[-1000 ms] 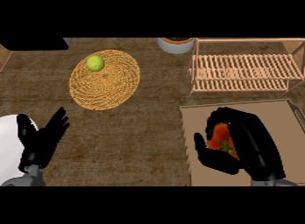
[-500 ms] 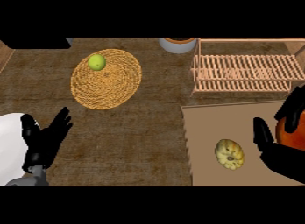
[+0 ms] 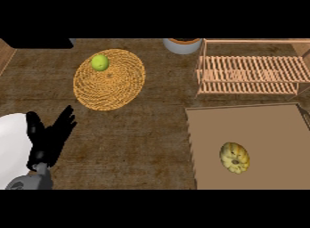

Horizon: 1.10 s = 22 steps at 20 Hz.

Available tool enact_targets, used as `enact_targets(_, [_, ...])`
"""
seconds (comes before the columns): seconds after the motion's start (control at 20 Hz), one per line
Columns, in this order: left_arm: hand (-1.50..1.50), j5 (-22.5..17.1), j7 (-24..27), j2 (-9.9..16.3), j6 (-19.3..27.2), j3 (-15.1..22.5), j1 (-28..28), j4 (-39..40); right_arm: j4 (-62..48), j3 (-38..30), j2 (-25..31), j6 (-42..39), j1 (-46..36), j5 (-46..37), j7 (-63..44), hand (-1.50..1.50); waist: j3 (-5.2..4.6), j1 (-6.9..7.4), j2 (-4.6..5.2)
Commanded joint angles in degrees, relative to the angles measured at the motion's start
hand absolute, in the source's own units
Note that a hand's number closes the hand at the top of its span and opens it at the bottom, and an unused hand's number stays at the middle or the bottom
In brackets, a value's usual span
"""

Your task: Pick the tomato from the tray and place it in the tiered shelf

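The brown tray (image 3: 263,122) lies at the lower right and holds only a yellow ribbed squash (image 3: 234,157). No tomato shows anywhere in the head view. The wooden tiered shelf (image 3: 253,73) stands behind the tray at the upper right, and its slatted level has nothing on it. My left hand (image 3: 47,138) rests at the lower left with its fingers straight and pointing up, holding nothing. My right hand is out of the view.
A round woven mat (image 3: 112,84) lies left of centre with a green fruit (image 3: 100,62) on its far edge. A grey pot (image 3: 182,44) stands at the back. A white rounded shape (image 3: 3,149) fills the lower left corner.
My right hand, curled round the red tomato, rose off the tray, moved to the right and left the view. The squash it covered now shows. The left hand has barely moved.
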<state>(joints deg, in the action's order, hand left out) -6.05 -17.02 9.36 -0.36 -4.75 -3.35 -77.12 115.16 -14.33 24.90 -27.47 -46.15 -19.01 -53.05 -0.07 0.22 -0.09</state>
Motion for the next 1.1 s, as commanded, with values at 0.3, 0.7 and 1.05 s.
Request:
enact_targets(0.3, [0.00,-0.3,-2.1,-0.2,-0.6,0.2,1.5,-2.9,-24.5,-1.4,7.6,0.3,-9.8,-1.8,10.1,1.50,0.04,0.44,0.16])
enact_targets(0.7, [0.00,0.1,0.1,-0.7,-1.0,-0.1,1.4,-1.0,-42.5,0.7,12.7,0.5,-13.3,-5.9,25.8,1.50,0.04,1.03,0.45])
enact_targets(1.05, [0.00,1.1,0.0,0.1,-1.1,-0.3,0.9,-1.1,-53.4,3.2,10.4,7.9,-17.5,-11.6,31.0,1.50,0.04,1.14,0.36])
